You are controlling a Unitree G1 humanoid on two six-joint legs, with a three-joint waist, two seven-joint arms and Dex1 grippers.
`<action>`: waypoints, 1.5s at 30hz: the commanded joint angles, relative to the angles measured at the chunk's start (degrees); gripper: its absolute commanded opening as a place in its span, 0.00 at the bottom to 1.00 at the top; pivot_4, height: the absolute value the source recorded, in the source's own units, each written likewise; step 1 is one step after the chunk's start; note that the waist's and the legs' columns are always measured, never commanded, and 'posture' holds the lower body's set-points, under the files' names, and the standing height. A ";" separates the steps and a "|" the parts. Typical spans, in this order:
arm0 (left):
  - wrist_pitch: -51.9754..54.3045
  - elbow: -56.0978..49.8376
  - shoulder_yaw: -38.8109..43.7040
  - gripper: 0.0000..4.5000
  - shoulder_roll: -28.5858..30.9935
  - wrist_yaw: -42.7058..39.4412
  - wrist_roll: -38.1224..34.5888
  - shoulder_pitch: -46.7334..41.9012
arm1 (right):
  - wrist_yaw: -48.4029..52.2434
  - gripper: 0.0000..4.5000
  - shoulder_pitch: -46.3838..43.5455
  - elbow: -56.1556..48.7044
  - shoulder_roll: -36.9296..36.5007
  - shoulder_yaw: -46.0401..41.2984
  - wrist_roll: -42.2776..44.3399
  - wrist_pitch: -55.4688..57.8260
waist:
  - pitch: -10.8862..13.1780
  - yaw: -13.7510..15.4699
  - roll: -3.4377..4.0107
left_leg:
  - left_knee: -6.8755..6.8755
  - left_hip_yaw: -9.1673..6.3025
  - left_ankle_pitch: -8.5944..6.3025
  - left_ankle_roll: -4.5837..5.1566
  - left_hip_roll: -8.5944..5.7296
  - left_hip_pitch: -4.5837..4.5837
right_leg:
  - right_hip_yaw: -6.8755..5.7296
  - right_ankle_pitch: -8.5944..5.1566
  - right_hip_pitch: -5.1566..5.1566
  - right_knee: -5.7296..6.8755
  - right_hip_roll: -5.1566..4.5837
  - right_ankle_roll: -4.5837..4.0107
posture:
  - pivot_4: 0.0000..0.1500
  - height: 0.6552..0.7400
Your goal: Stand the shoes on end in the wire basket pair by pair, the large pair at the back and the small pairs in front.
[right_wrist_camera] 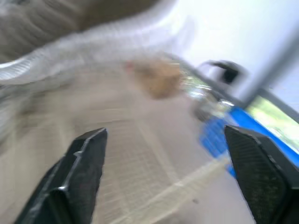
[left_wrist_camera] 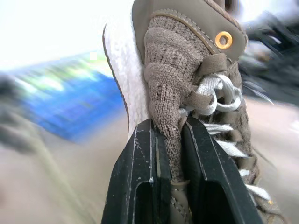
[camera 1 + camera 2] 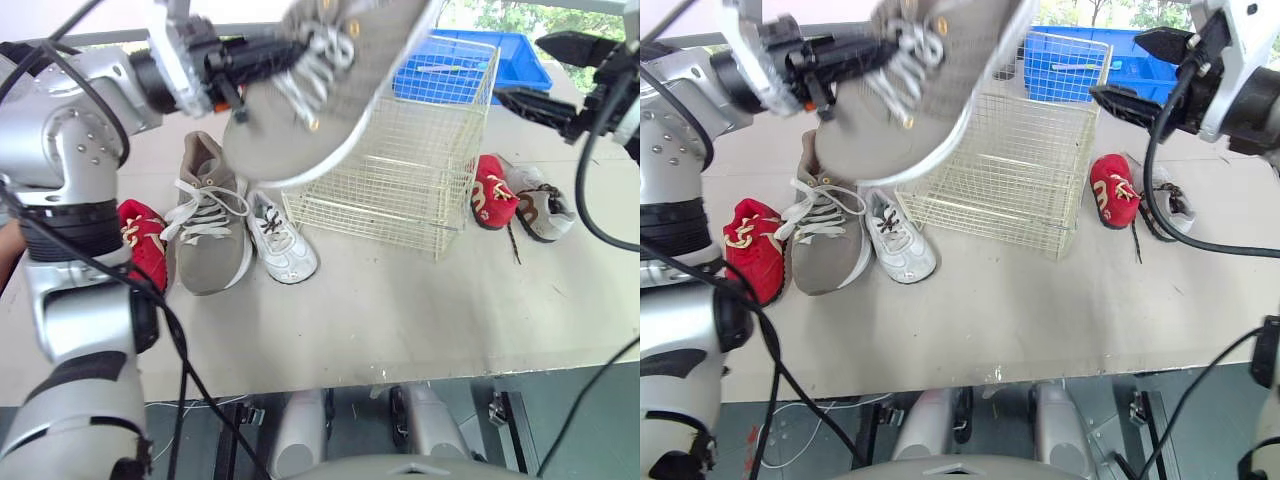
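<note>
A large grey shoe (image 3: 320, 90) is pinched at its soft knit collar by the left gripper (image 2: 170, 140); judged light, floppy there; the right gripper (image 3: 535, 70) is spread, empty.

The raised shoe (image 2: 173, 88) has a coarse grey-brown knit cloth upper, a smoother leather-like collar panel, a shiny brass-coloured metal eyelet (image 2: 224, 40), white woven laces (image 2: 219, 95) and a white, finely pebbled, foam-looking sole. The fingers (image 2: 138, 182) of the left gripper (image 2: 169, 128) are matt black plastic, scuffed pale along the edges. The wire basket (image 3: 400, 170) is thin, cream-coated metal wire. Behind the basket, the blue crate (image 3: 520, 60) looks like smooth hard plastic. The bench (image 3: 400, 310) under the basket is pale, matt and smooth. Just left of the basket, the small white shoe (image 3: 283, 245) has a slight sheen.
</note>
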 commanded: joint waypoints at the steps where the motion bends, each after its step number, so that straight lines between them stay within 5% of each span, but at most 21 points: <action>1: -8.25 -7.05 0.50 0.04 -4.97 9.22 4.31 -0.42 | -11.99 0.84 -6.38 -3.67 9.40 0.23 0.69 5.94 | 0.00 -0.26 0.00 | 0.02 0.00 -0.01 0.01 -0.01 0.00 | 0.01 0.00 0.00 0.05 0.00 0.00 | 1.00 1.00; 3: -16.37 -8.51 -2.75 0.04 -8.80 14.06 11.40 2.09 | -19.12 0.84 -10.87 -1.72 19.77 -0.89 1.63 8.24 | -0.01 -0.64 0.04 | 0.05 0.03 -0.01 0.01 -0.03 0.01 | 0.05 0.00 -0.02 0.12 0.00 0.00 | 1.00 1.00; 6: -22.62 -9.97 -5.28 0.04 -12.67 17.20 16.10 4.71 | -24.80 1.00 -13.22 -0.38 27.87 -4.03 2.54 10.20 | -0.07 -0.34 0.06 | 0.03 0.00 0.00 -0.01 -0.02 0.05 | 0.01 0.01 -0.01 0.13 0.02 -0.01 | 1.00 1.00; 20: -33.21 -15.50 -10.81 0.04 -18.23 21.57 25.20 10.66 | -41.96 1.00 -21.32 9.61 42.63 -0.85 -6.16 2.77 | -0.07 -0.97 0.09 | 0.00 -0.02 -0.12 0.20 -0.08 -0.01 | -0.03 0.03 -0.02 0.09 -0.03 0.01 | 1.00 1.00; 30: -37.71 -16.22 -12.34 0.04 -18.68 21.03 29.25 12.53 | -42.73 0.02 -20.64 9.69 44.81 5.03 -10.58 -0.13 | -0.07 -0.70 0.09 | -0.03 -0.01 -0.13 0.22 -0.09 -0.03 | -0.06 0.03 -0.01 0.04 -0.05 0.01 | 1.00 1.00; 33: -36.06 -17.43 -9.99 0.04 -20.20 19.30 22.91 13.37 | -43.02 0.00 -20.52 9.77 45.52 4.90 -11.16 -1.23 | -0.07 -0.75 0.09 | -0.03 -0.05 -0.13 0.22 -0.07 -0.02 | -0.08 0.02 -0.01 0.06 -0.03 0.01 | 1.00 1.00; 34: -36.07 -17.53 -9.40 0.26 -20.37 19.46 22.38 13.43 | -43.11 0.00 -20.49 9.77 45.67 4.82 -11.34 -1.47 | -0.07 -0.76 0.09 | -0.03 -0.06 -0.13 0.22 -0.06 -0.02 | -0.09 0.02 -0.02 0.06 -0.03 0.01 | 1.00 1.00; 36: -31.85 -17.91 -6.34 0.40 -21.42 20.05 16.81 13.06 | -42.95 0.00 -20.77 9.71 45.64 4.35 -11.56 -2.92 | -0.07 -0.72 0.09 | -0.03 -0.05 -0.13 0.22 -0.05 -0.03 | -0.09 0.02 -0.01 0.05 -0.03 0.01 | 1.00 1.00; 41: -13.96 -21.92 1.63 0.96 -22.07 23.44 -4.49 13.13 | -40.83 0.00 -23.65 10.77 43.45 1.26 -11.14 -10.14 | -0.07 -0.82 0.09 | -0.02 -0.10 -0.14 0.23 -0.06 -0.03 | -0.09 0.03 -0.01 0.06 -0.04 0.01 | 1.00 1.00; 45: -7.75 -24.59 3.14 0.99 -19.04 23.38 -11.25 15.59 | -33.77 0.00 -22.63 11.58 35.00 -3.46 -8.53 -13.28 | -0.07 -0.50 0.08 | -0.02 -0.18 -0.14 0.23 -0.06 -0.03 | -0.18 0.02 0.03 0.03 -0.04 0.02 | 1.00 1.00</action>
